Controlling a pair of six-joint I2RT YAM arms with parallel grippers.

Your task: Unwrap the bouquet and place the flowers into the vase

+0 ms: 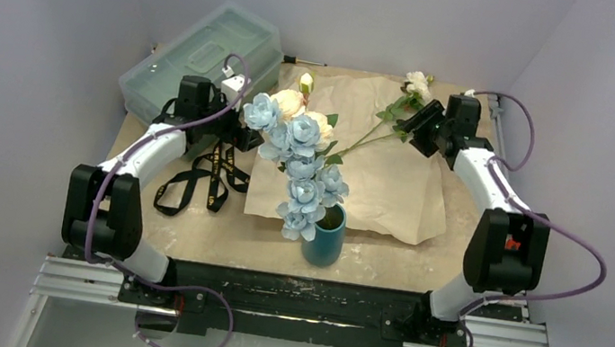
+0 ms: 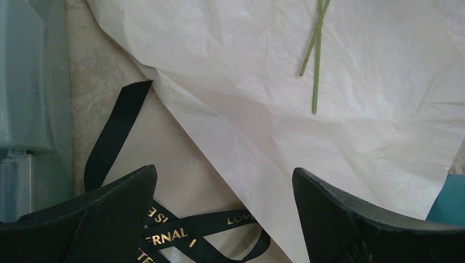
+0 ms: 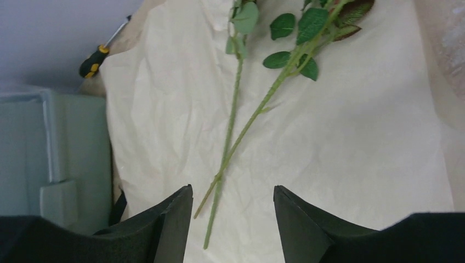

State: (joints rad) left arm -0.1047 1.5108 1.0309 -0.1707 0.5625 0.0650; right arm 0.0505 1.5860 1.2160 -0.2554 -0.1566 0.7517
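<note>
The bouquet is undone: its tan paper lies spread flat and the black gold-lettered ribbon lies loose on the table. The teal vase stands at the front centre and holds pale blue flowers with cream blooms behind them. Two leafy stems lie on the paper, a white rose at their far end. My right gripper hovers open by the leafy part of the stems. My left gripper stands open above the ribbon and the paper's edge, holding nothing.
A translucent grey-green toolbox sits at the back left, close to the left arm. A screwdriver lies at the back edge beside the paper. Walls close in the table on three sides.
</note>
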